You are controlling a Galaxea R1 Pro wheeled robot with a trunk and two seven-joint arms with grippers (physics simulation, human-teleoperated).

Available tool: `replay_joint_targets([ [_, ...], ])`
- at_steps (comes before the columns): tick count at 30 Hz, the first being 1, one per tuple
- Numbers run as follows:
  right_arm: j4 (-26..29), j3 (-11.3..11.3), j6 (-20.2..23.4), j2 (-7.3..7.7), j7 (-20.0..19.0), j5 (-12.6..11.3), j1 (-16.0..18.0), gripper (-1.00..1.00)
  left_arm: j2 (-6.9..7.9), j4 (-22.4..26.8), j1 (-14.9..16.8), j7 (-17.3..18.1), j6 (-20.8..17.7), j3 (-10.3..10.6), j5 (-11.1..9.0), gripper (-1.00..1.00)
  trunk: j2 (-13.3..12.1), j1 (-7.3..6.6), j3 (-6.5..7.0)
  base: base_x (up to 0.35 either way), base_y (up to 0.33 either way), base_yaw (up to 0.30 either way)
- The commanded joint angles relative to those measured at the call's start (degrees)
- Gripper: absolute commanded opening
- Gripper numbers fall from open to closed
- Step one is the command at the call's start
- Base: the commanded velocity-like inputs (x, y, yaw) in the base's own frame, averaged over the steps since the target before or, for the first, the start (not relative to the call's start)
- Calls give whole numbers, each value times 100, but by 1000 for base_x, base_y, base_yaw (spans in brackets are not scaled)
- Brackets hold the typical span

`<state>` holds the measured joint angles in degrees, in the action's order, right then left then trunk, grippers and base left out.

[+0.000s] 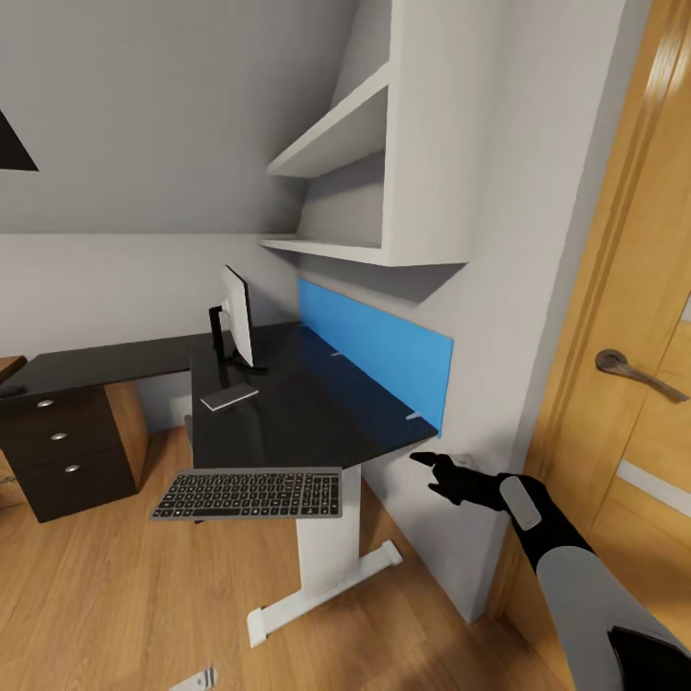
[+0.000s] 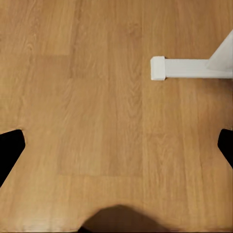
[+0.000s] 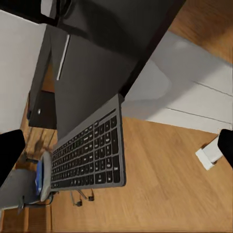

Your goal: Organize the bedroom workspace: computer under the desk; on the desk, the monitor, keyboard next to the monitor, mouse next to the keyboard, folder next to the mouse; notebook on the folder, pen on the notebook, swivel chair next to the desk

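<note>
The desk (image 1: 288, 422) has a glossy black top on white legs. The monitor (image 1: 236, 321) stands on it near the back, edge-on to me. A thin grey flat rectangle, seemingly the notebook (image 1: 228, 396), lies in front of the monitor. The keyboard (image 1: 248, 494) (image 3: 90, 150) juts well out past the desk's near end, over the floor. My right gripper (image 1: 432, 467) (image 3: 116, 150) hangs open beside the desk's right corner near the wall, apart from the keyboard. In the right wrist view the swivel chair (image 3: 14, 191) carries the blue folder (image 3: 38, 179). My left gripper (image 2: 116, 145) is open above bare floor.
A black drawer unit (image 1: 58, 451) sits under the desk's left wing. A blue panel (image 1: 374, 350) runs along the wall behind the desk, with white shelves (image 1: 355, 192) above. A wooden door (image 1: 633, 365) is at my right. The desk's white foot (image 2: 184, 68) (image 1: 317, 595) rests on the wood floor.
</note>
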<state>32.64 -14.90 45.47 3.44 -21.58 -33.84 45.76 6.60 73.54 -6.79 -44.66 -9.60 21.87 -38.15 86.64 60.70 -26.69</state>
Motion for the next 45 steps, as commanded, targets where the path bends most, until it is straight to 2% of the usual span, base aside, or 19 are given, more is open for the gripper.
replay_joint_targets([
  [1,-81,-17,66,-4,-27,-110,24,100,6,-47,2,-24,-26,14,-28,100,45,23,-24,0,0,0],
  [2,-178,-11,92,-21,-39,-217,39,100,4,-96,2,-16,-22,19,-37,100,85,45,-41,0,0,0],
  [4,-231,-11,105,-53,-55,-269,47,100,2,-121,2,-12,27,23,-40,100,165,89,-77,0,0,0],
  [12,-281,-9,111,-117,-97,-320,48,100,4,-265,2,-1,447,37,-62,100,486,264,-221,0,0,0],
  [15,-284,-8,111,-110,-348,-319,40,100,-11,-476,2,113,496,63,-60,100,606,330,-275,0,0,0],
  [17,-285,-6,111,-110,-473,-309,39,100,-7,-359,2,329,476,57,-53,100,687,374,-311,0,0,0],
  [20,-289,-5,107,-113,-520,-290,38,100,8,-92,2,432,414,39,-53,100,807,440,-365,0,0,0],
  [22,-292,-5,104,-117,-553,-260,36,100,12,464,2,479,71,-110,-51,100,887,484,-401,0,0,0],
  [25,-293,-4,103,-119,-564,-248,35,100,2,943,2,490,-440,-309,-53,100,1008,550,-454,0,0,0],
  [27,-293,-2,102,-121,-571,-242,36,100,-27,1446,2,502,-1174,-632,-80,100,1088,594,-490,0,0,0],
  [29,-293,-3,102,-121,-573,-239,35,100,-59,1576,2,505,-1409,-800,-144,100,1168,638,-526,0,0,0],
  [30,-294,-2,102,-120,-573,-239,36,100,-87,1647,2,507,-1557,-926,-237,100,1208,660,-544,0,0,0],
  [33,-294,1,102,-119,-575,-238,36,100,-119,1647,2,512,-1703,-1079,-437,100,1208,660,-544,0,0,0],
  [37,-294,-2,98,-117,-575,-237,32,100,-121,1582,2,511,-1763,-1145,-550,100,1208,660,-544,0,0,0],
  [41,-294,0,95,-116,-575,-233,30,100,-110,1455,2,513,-1747,-1171,-582,100,1208,660,-544,0,0,0],
  [45,-294,18,87,-123,-575,-229,29,100,-101,1341,2,519,-1523,-1181,-599,100,1208,660,-544,0,0,0],
])
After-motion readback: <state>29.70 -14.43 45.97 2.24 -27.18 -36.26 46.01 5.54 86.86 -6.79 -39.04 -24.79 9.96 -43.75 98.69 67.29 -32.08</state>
